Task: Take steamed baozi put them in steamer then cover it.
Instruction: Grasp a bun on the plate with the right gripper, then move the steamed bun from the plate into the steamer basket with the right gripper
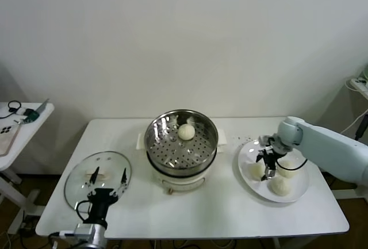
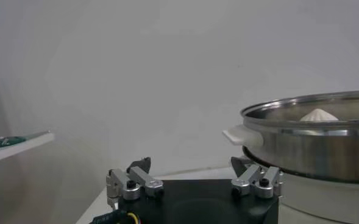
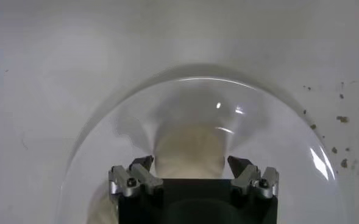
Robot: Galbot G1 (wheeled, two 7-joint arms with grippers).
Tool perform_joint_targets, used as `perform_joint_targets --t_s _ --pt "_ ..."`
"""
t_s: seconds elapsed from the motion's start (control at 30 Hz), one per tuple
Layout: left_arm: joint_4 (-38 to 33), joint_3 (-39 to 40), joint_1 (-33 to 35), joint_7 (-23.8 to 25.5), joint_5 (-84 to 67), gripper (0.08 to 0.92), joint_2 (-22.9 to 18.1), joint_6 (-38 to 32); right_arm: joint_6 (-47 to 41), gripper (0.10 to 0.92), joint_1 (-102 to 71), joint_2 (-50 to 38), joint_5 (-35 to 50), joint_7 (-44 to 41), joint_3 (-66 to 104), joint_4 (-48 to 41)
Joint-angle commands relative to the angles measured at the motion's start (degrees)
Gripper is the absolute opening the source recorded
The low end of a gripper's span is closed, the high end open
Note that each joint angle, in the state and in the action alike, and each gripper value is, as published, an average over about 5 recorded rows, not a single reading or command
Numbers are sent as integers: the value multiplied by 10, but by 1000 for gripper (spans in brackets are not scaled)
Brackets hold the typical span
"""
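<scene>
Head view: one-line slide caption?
Right gripper open over plated baozi; one baozi in steamer.

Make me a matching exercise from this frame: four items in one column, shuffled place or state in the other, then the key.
Items:
1. glass lid
2. bun in the steamer
3. right claw
4. left claw

Places or states:
A. open, down over a bun on the white plate
B. open, parked low at the table's front left, over the lid
C. lying flat on the table, left of the steamer
D. resting on the perforated floor, toward the back

Pairs: 1-C, 2-D, 3-A, 4-B
</scene>
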Motion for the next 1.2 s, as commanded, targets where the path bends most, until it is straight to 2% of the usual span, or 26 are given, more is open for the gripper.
perform_joint_targets --t_s 0.03,0.27,0.43,0.7,0.93,1.2 --pt "-1 0 -2 0 0 823 1 1 -1 806 -7 14 -4 -3 10 -23" --pt "-3 0 -2 -1 -1 823 2 2 -1 711 -3 6 2 -2 12 -15" --pt "-6 1 -3 -1 0 823 5 5 -7 688 20 -7 32 4 16 4" --pt "-8 8 -5 -2 9 823 4 8 -21 679 191 -25 160 9 -70 43" --pt "-13 11 -3 -5 15 823 5 10 -21 679 405 31 305 9 -212 43" --pt "-18 17 1 -8 20 823 7 8 -69 679 427 94 366 39 -194 77"
